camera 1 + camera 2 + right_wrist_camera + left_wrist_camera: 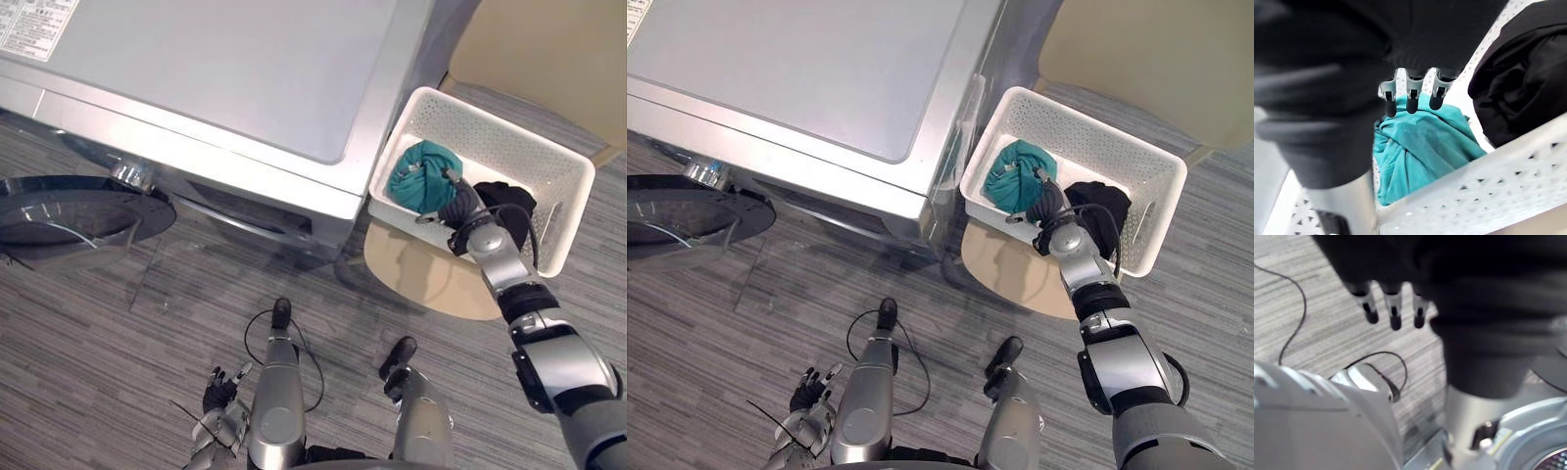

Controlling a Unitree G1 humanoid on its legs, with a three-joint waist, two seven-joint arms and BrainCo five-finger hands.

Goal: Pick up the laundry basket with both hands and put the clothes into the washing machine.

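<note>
The white, perforated laundry basket (490, 132) sat beside the washing machine (245, 78). It held a bunched teal garment (419, 176) and a crumpled black garment (514, 196). The right hand (460, 208) reached inside, its fingers (1411, 98) relaxed and gripping nothing, their tips just above the teal garment and the black one beside it. The left hand (220, 397) hung low, released.

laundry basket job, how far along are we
Done: the washing machine door hangs open. In hand: the right hand reaches into the laundry basket over the teal garment, fingers straight, gripping nothing; the left hand hangs low. Left: the basket is not yet lifted, and the black garment lies in it too.
</note>
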